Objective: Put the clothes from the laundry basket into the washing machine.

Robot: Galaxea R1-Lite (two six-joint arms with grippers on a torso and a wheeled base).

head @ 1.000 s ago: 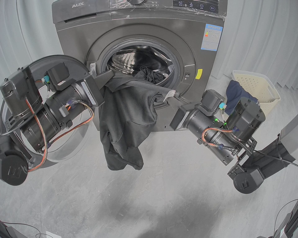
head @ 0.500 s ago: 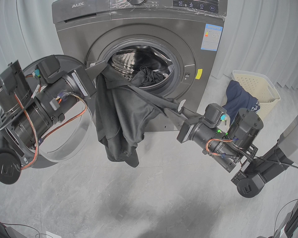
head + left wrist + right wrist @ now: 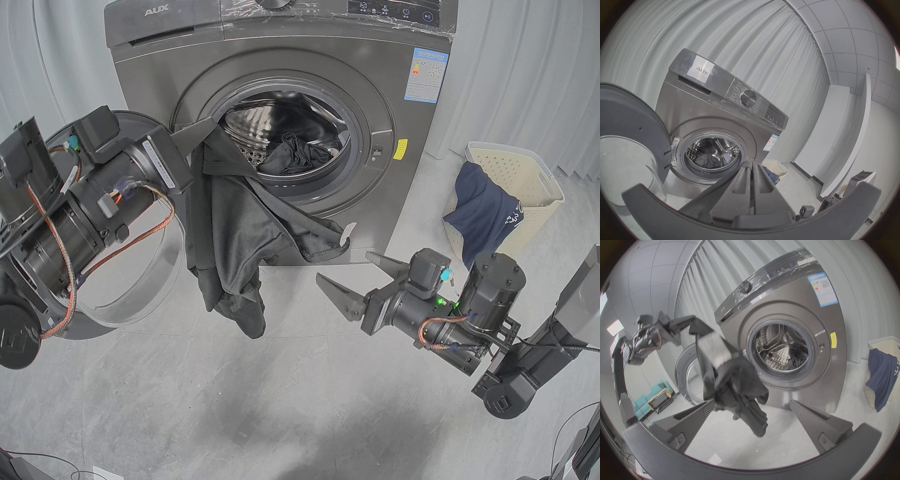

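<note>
- One black garment (image 3: 231, 219) is held clamped in the left gripper (image 3: 206, 128) at the washing machine (image 3: 400, 94) opening.
- Right gripper (image 3: 344, 267) is seen with jaws spread wide, nothing held.
- Navy cloth (image 3: 484, 209) is draped over laundry basket (image 3: 537, 181).

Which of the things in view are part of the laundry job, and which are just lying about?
For the job: washing machine, dark clothes inside it, black garment hanging from the left tool, laundry basket, navy garment over its rim, open right tool.
Just there: curtains, teal sofa.
</note>
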